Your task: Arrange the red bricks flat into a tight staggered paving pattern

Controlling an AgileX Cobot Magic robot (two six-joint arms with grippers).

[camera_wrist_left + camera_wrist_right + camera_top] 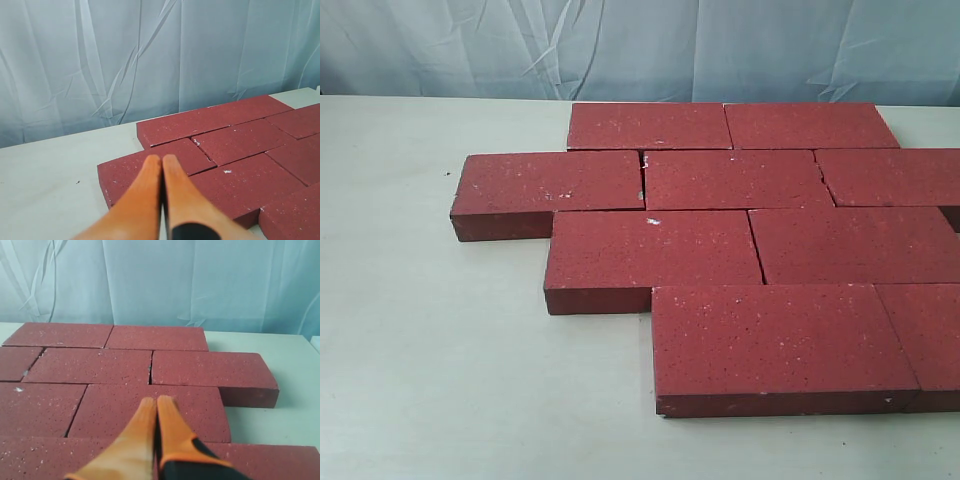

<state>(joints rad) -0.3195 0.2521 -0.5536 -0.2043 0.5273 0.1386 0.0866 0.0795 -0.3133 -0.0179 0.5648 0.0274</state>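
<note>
**Paving check: pattern laid, seams under review**

Dark red, white-speckled rectangular paver bricks (740, 230) lay flat in four offset rows on the pale worktop (420, 350), ahead of and beneath both pincers. Left pincer (162, 161): clenched, holding nothing, tips lined up over the protruding end brick. Right pincer (156, 402): clenched, empty, over a mid-pattern brick. Judged stage: final tightening done. A thin seam (150, 368) showed just ahead of the right pincer. The next move would likely keep both pincers clear of the bricks.
</note>
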